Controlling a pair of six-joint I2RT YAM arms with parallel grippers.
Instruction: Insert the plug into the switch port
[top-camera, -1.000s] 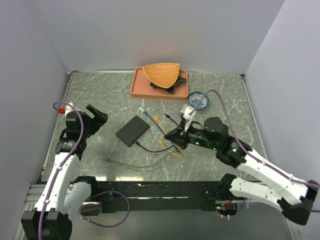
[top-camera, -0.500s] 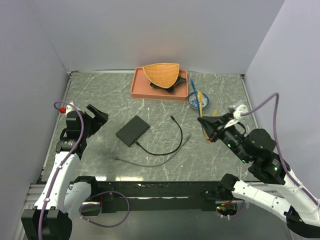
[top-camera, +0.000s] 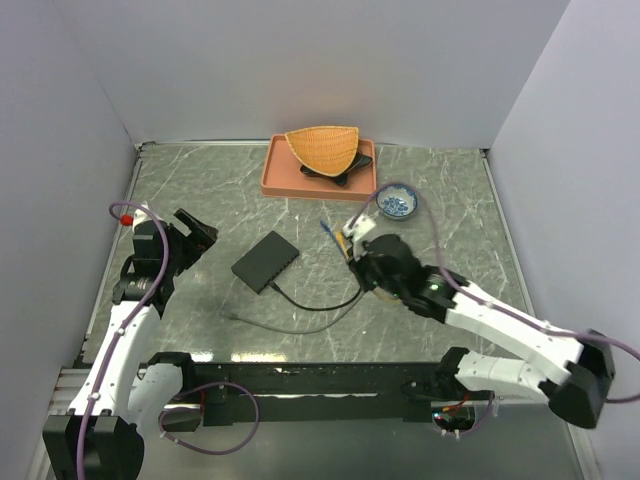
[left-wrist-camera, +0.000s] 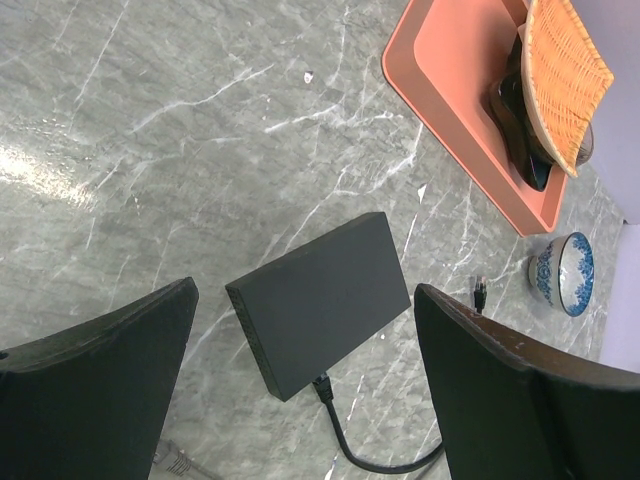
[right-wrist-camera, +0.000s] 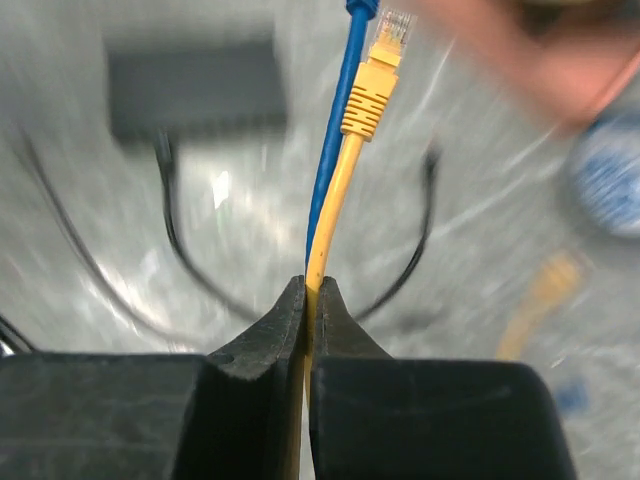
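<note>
The switch (top-camera: 266, 261) is a flat black box lying left of centre; it also shows in the left wrist view (left-wrist-camera: 320, 300). A black cable (left-wrist-camera: 340, 425) is plugged into its near side, and the cable's free plug (left-wrist-camera: 480, 290) lies on the marble. My right gripper (right-wrist-camera: 307, 285) is shut on a yellow cable (right-wrist-camera: 340, 190), with a blue cable (right-wrist-camera: 335, 150) alongside. The yellow plug (right-wrist-camera: 385, 40) points toward the blurred orange tray. In the top view the right gripper (top-camera: 345, 240) hovers right of the switch. My left gripper (top-camera: 190, 232) is open and empty, left of the switch.
An orange tray (top-camera: 280, 175) at the back holds a wicker basket (top-camera: 322, 148) on a black dish. A blue patterned bowl (top-camera: 397, 202) stands right of the tray. A grey cable (top-camera: 285, 328) lies in front of the switch. Walls close off three sides.
My right arm lifted the yellow and blue cables off the table, swung right, then came back left toward the switch. The left arm has not moved.
</note>
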